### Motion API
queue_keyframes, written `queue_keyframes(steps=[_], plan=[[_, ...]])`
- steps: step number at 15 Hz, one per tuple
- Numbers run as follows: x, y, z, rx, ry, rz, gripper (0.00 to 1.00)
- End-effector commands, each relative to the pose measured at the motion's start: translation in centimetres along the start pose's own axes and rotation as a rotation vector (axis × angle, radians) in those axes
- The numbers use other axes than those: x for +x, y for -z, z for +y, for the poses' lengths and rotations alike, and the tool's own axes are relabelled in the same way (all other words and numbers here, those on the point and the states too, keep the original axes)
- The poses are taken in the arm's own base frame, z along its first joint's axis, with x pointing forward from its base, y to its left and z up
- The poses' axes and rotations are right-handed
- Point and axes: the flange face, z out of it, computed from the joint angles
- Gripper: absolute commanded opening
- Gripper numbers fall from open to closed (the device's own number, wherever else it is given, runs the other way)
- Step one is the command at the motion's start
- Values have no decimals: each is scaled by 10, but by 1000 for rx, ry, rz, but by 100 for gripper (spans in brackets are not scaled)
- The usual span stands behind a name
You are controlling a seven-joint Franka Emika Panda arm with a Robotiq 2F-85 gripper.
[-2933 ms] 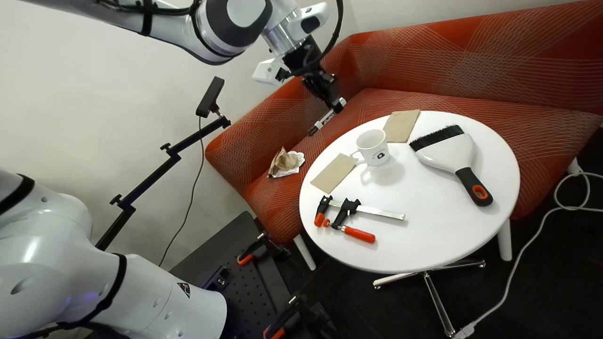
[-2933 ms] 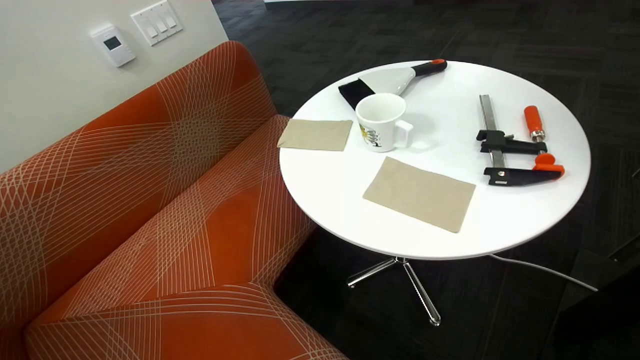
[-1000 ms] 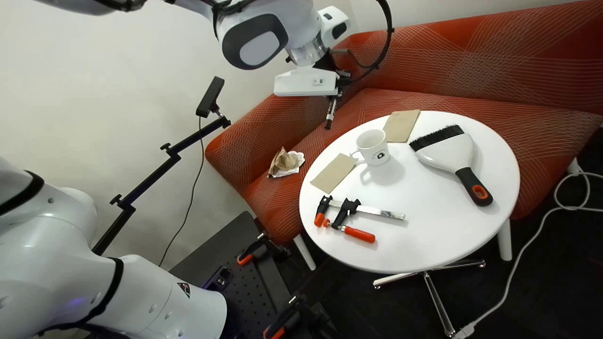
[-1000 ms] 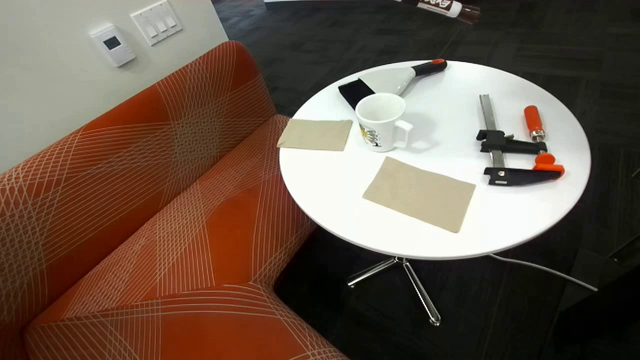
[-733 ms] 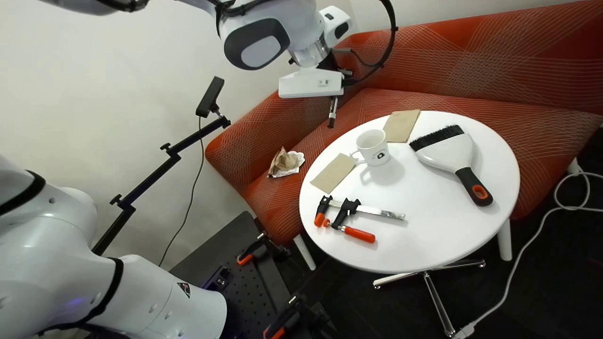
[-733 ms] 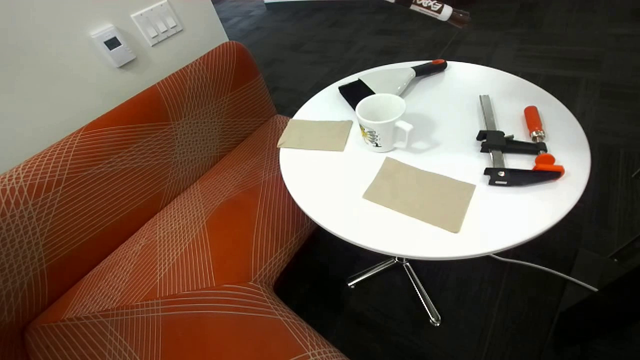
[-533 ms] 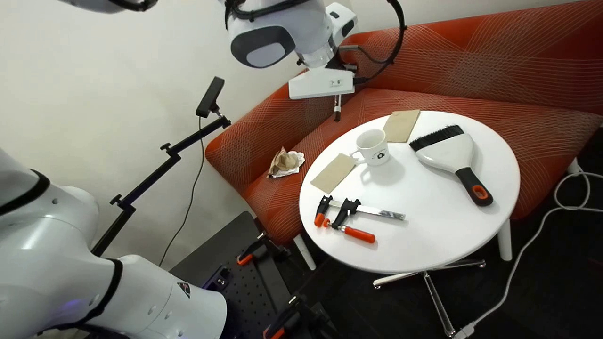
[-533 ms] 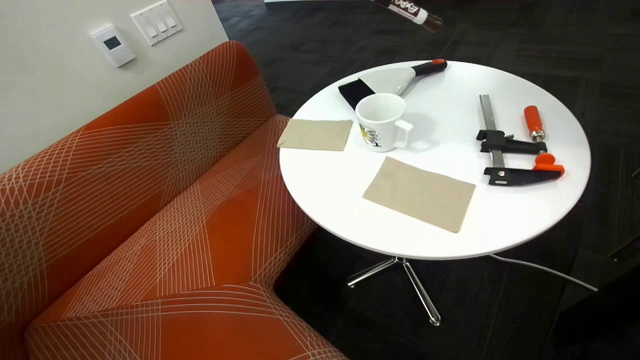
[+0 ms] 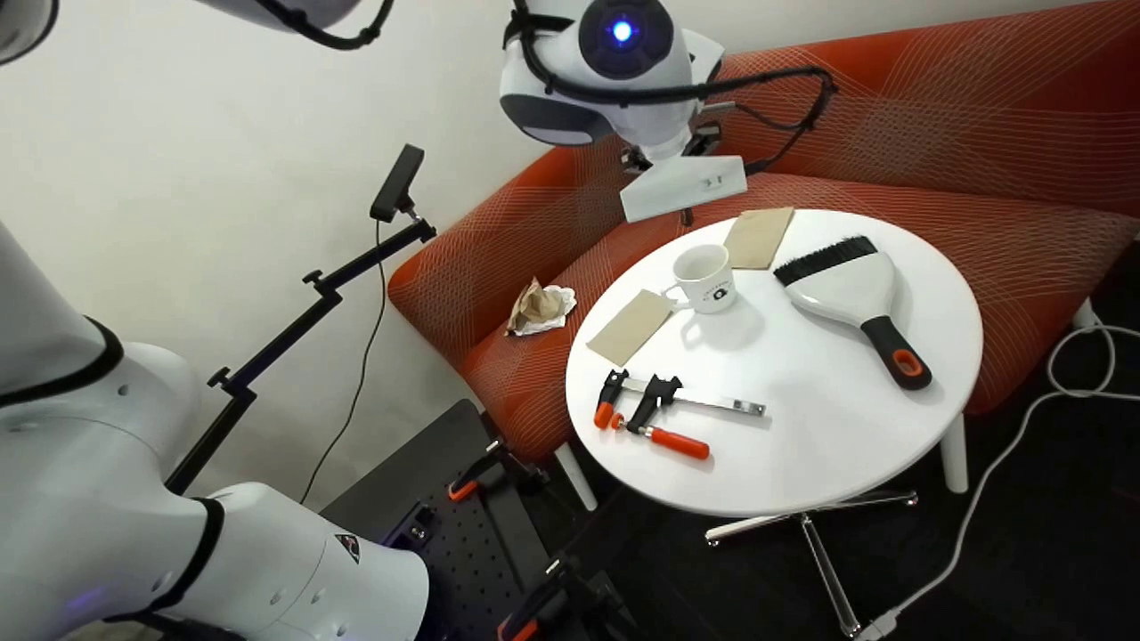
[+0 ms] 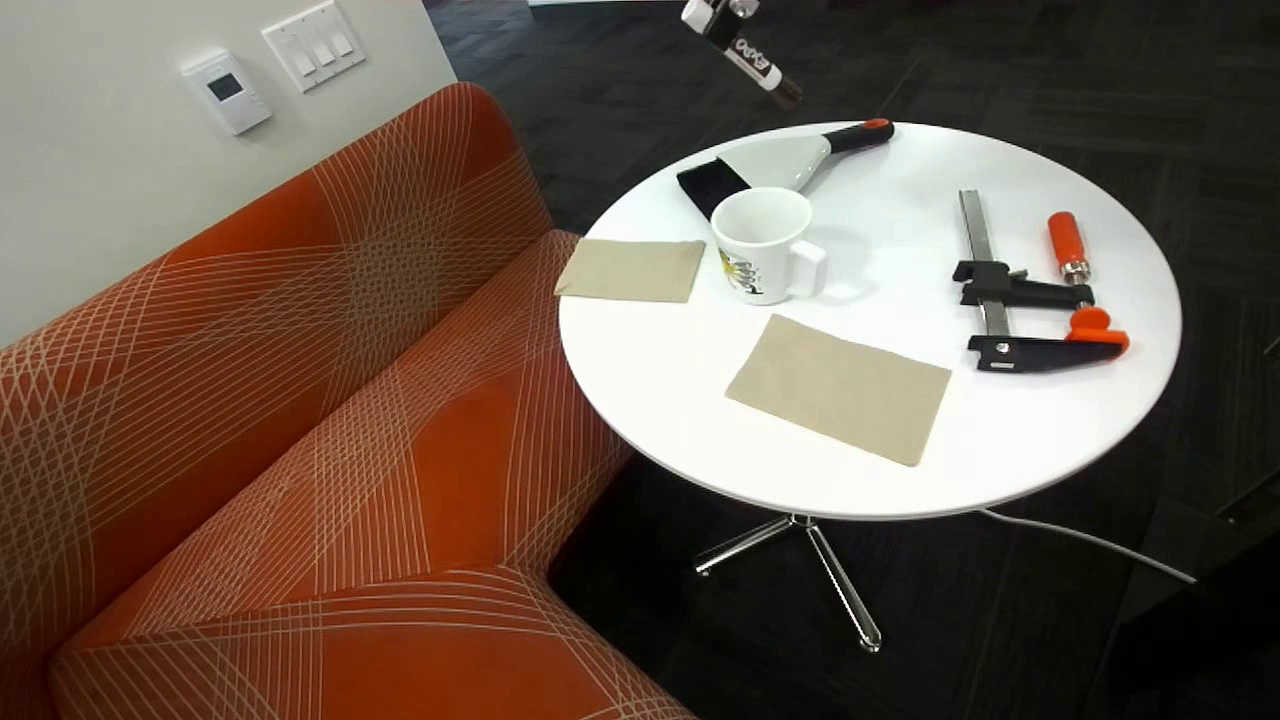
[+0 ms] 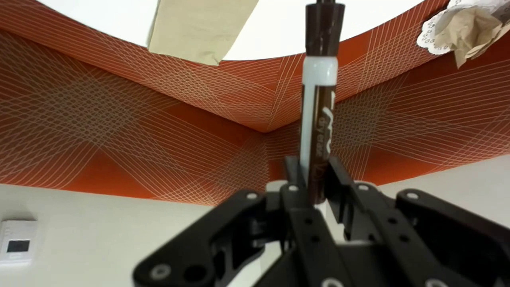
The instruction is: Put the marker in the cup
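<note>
Sofa [image 10: 430, 450] flanks round counter [image 9: 828, 436]. End effector [image 11: 313, 172] hangs near the sofa-side edge, pinching. Cup [image 10: 760, 250] stands upright inside that edge, mouth up. Marker [image 10: 749, 58]: pinched toward one end, leaving dark end free, tilted down, likely to enter first.

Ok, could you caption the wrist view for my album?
A marker clasped between black fingers, with a patterned orange-red couch and a white table behind.
</note>
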Motion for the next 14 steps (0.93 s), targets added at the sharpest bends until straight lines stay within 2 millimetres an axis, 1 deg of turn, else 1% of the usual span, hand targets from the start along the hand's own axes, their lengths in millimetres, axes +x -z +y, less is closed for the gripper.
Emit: queue_keyframes(steps=[1, 3, 5, 6, 8, 10, 11, 14], plan=[[-22, -17, 17, 12, 71, 129, 5], [-38, -24, 20, 6, 95, 197, 5], [-48, -29, 19, 16, 117, 257, 5], [-50, -23, 17, 20, 88, 205, 20], [-58, -27, 19, 24, 99, 232, 20], [-56, -28, 18, 26, 103, 234, 20], [-54, -29, 18, 27, 106, 235, 5], [-62, -32, 20, 36, 110, 213, 5]])
